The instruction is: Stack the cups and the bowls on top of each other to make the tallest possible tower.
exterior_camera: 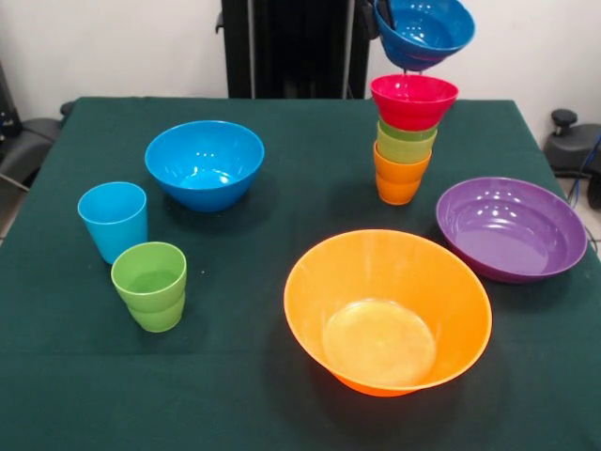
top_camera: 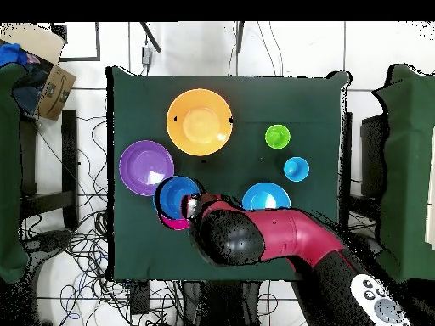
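The tower [exterior_camera: 404, 141] stands at the back of the table, right of centre: an orange cup [exterior_camera: 399, 180] lowest, green cups [exterior_camera: 406, 143] nested in it, and a small red bowl [exterior_camera: 413, 100] on top. A blue bowl [exterior_camera: 427, 28] hangs tilted just above the red bowl, apart from it. My gripper [exterior_camera: 386, 13] is shut on that bowl's left rim. From overhead, the held blue bowl [top_camera: 176, 197] covers most of the tower, my gripper [top_camera: 194, 206] is at its rim, and only a red edge [top_camera: 175, 224] shows.
A second blue bowl [exterior_camera: 204, 163], a light blue cup [exterior_camera: 114, 219] and a green stepped cup [exterior_camera: 150, 285] stand on the left. The large orange bowl [exterior_camera: 387, 310] sits near the front, and the purple bowl [exterior_camera: 510, 227] is right of the tower.
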Available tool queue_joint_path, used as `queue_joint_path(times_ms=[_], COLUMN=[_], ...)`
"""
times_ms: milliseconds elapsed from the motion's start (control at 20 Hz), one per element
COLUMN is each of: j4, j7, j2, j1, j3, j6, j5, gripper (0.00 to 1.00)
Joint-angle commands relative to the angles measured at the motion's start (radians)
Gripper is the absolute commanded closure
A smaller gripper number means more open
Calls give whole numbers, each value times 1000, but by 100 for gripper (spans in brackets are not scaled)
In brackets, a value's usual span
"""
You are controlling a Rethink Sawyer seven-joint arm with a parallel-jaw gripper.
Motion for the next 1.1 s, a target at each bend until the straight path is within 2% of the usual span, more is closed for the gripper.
queue_joint_path(times_ms=[50, 350, 1100], j4=[76, 82, 88], j7=[66, 84, 74], j2=[37, 42, 44], j1=[47, 64, 88], j3=[-44, -63, -118], j6=[-68, -131, -167], j5=[-79, -92, -132], gripper=[100, 100, 100])
